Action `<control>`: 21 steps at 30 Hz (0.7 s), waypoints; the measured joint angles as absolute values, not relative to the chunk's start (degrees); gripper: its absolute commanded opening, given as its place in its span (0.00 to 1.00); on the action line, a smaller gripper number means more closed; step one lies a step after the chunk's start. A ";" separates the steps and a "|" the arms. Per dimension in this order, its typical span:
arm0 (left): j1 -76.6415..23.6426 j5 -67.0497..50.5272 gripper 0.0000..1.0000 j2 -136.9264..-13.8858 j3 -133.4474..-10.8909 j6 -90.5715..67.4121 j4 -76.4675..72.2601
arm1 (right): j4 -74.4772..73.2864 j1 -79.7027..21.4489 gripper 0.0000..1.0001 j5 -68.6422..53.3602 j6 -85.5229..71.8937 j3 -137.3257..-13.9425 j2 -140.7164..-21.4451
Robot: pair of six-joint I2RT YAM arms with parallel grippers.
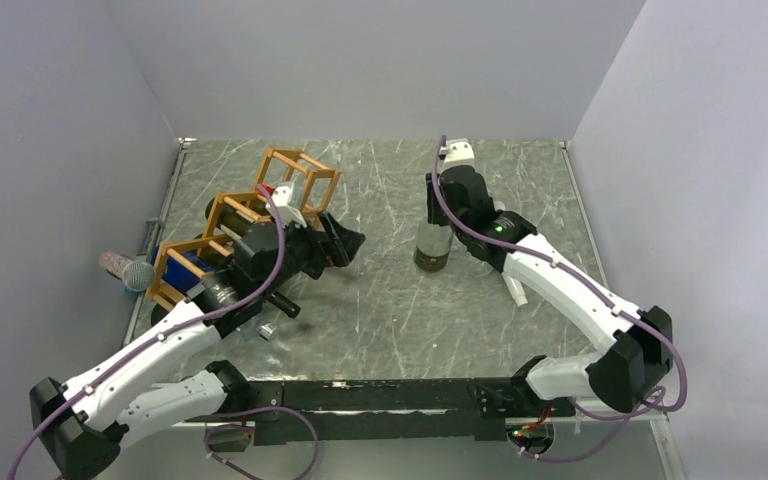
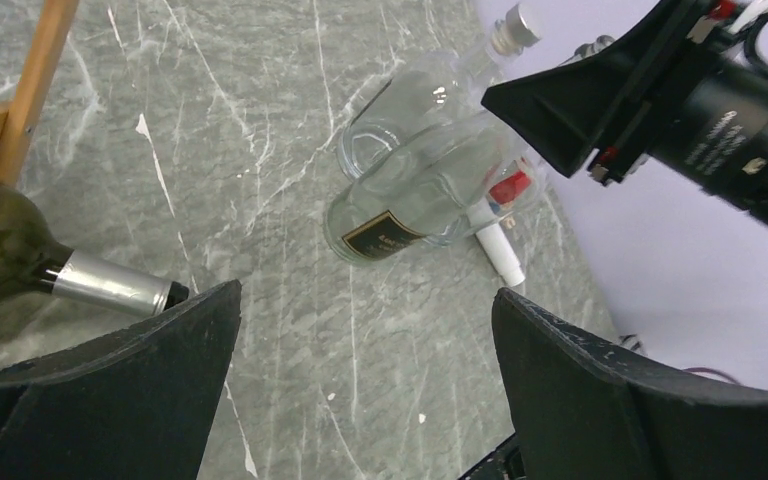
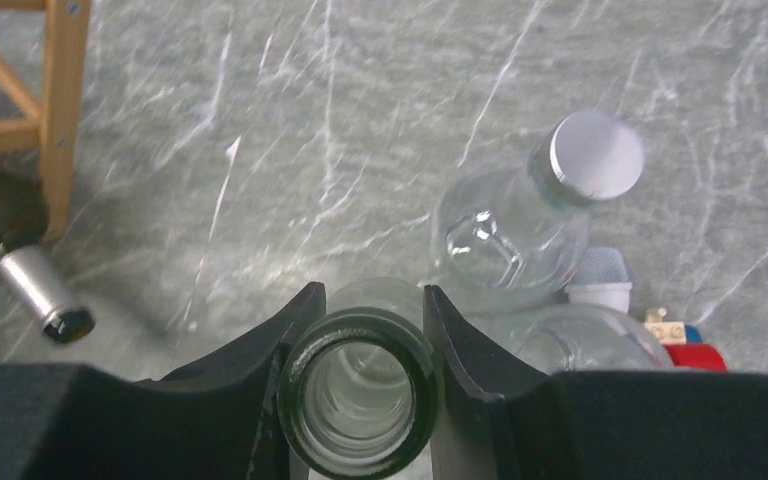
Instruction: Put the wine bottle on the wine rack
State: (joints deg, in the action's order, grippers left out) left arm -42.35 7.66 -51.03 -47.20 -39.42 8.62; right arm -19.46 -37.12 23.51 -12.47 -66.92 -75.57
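Right jaws pinch the open neck of the wine bottle (image 3: 360, 400), which stands upright mid-tabletop (image 1: 380, 310), well apart from the wine rack (image 3: 65, 120) on the left. Left jaws hang spread wide near the rack. The grasp looks made; next, lift, tilt and carry the bottle left.

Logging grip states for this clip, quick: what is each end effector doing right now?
Left end effector: open, holding nothing.
Right end effector: closed on the neck of the upright wine bottle.
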 measured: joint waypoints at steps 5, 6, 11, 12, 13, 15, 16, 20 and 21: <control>-51.27 13.89 0.99 -53.49 -46.41 -35.57 6.15 | -26.83 -36.95 0.00 13.82 -13.69 -66.96 -70.63; -53.39 15.07 0.99 -53.87 -45.98 -34.63 5.52 | -28.25 -36.95 0.00 11.40 -14.33 -67.16 -69.43; -61.78 18.44 0.99 -55.02 -42.35 -29.19 0.93 | -32.88 -37.08 0.00 1.17 -17.32 -68.79 -64.77; -62.92 18.76 0.99 -55.02 -41.23 -28.23 -0.23 | -33.26 -37.10 0.00 -1.23 -17.98 -68.97 -63.66; -63.90 19.11 0.99 -54.96 -39.92 -27.51 -1.54 | -33.47 -37.10 0.00 -3.29 -18.68 -69.01 -62.67; -65.12 19.40 0.99 -54.89 -37.17 -26.48 -4.38 | -33.58 -37.10 0.00 -7.09 -19.86 -69.04 -61.04; -65.56 19.38 0.99 -54.72 -35.16 -26.26 -5.98 | -33.56 -37.10 0.00 -9.21 -20.67 -69.04 -60.20; -67.68 17.87 0.99 -53.74 -28.40 -26.24 -10.81 | -33.39 -36.95 0.00 -14.83 -22.94 -69.04 -57.91; -68.45 18.00 0.99 -53.60 -26.94 -26.13 -11.99 | -33.23 -36.84 0.00 -16.01 -23.57 -69.04 -57.45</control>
State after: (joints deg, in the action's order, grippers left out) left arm -68.45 18.00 -53.60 -26.94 -26.13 -11.99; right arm -33.23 -36.84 -16.01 -23.57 -69.04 -57.45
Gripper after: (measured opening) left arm 0.994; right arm 0.393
